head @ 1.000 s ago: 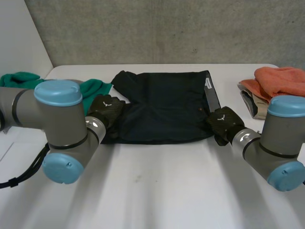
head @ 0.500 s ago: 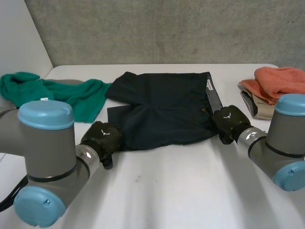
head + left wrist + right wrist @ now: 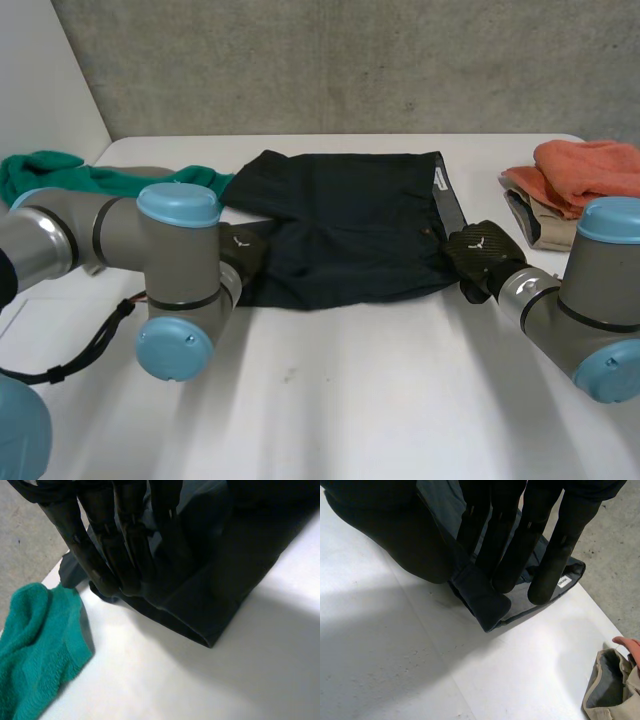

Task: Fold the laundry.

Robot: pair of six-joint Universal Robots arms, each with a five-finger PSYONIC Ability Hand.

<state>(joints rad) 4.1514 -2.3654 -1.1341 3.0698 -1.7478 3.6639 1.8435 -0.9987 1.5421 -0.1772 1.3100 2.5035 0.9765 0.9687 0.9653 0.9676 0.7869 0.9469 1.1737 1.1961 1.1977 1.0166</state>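
- Dark shorts [image 3: 345, 225] lie flat on the white bench [image 3: 350, 400], about mid-way between the arms. The waistband end with its white label [image 3: 438, 177] is towards the right arm, the leg end towards the left.
- The shorts look spread open, one leg beside the other. This is a judgement from the outline; the layers themselves are hard to tell apart.
- Right hand [image 3: 480, 255] is at the near waistband corner. In the right wrist view its fingers [image 3: 505, 555] run straight, and a small roll of waistband sits nipped between them and the thumb, so I read this as a pinch on the cloth.
- Left hand [image 3: 243, 252] is at the near corner of the leg end, lying over the cloth. Whether it has hold of the shorts or only rests on them, I cannot tell.
- A green towel [image 3: 60, 175] lies just beside the leg end, close to the left hand. An orange cloth [image 3: 590, 165] sits on a beige one [image 3: 535, 215] at the far right, well apart from the shorts.
- Step in hand, as I judge it: both near corners taken up, ready for the lengthways fold.
- The next move probably calls for a sure hold on the left corner. One leg then goes over the other with the near edge kept spread.
- It should also keep clear of the green towel, so that it is not dragged along.
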